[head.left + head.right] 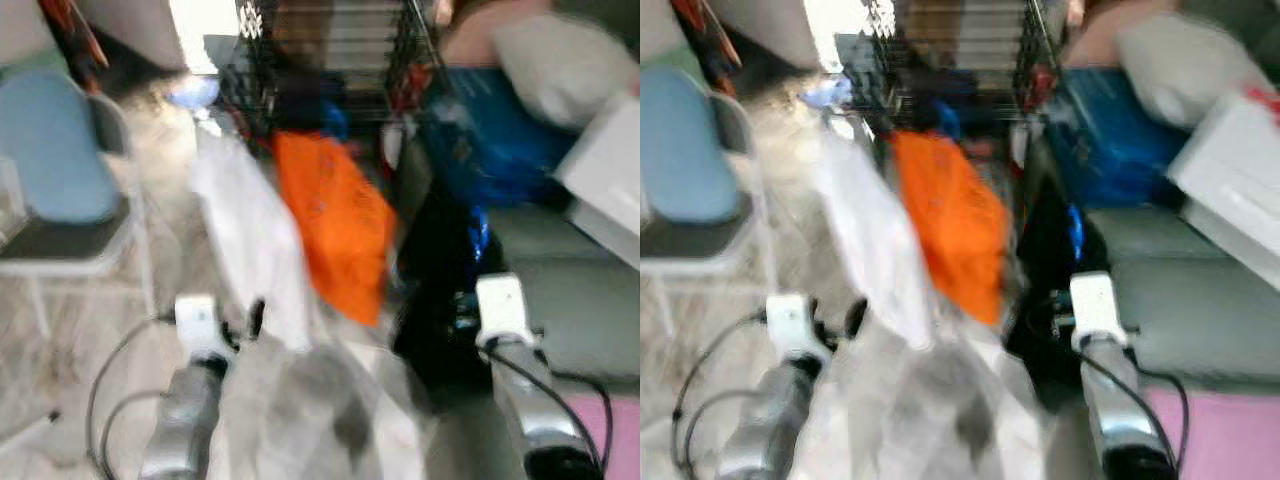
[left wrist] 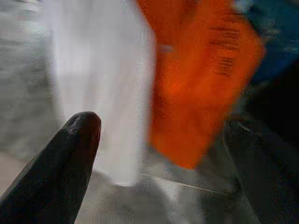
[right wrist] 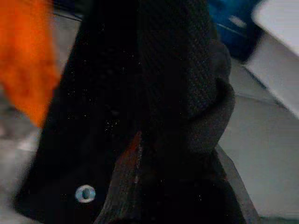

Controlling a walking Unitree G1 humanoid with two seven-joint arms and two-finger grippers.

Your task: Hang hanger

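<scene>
Left pincer spread wide; right pincer unclear. 3 hanging garments: white, orange, black.

An orange garment is showing bright and plain, with a faint dark print of fine lines visible on it in the left wrist view. Beside it a white garment is hanging pale and unpatterned. A black garment is showing a fine ribbed knit in the right wrist view. A blue bag is sitting deep blue beside a white box. The chair is showing a light blue back over a dark seat. A pink patch is lying on the grey sofa. The silver arms are ending in white wrists, and the left hand is showing black fingers.
</scene>
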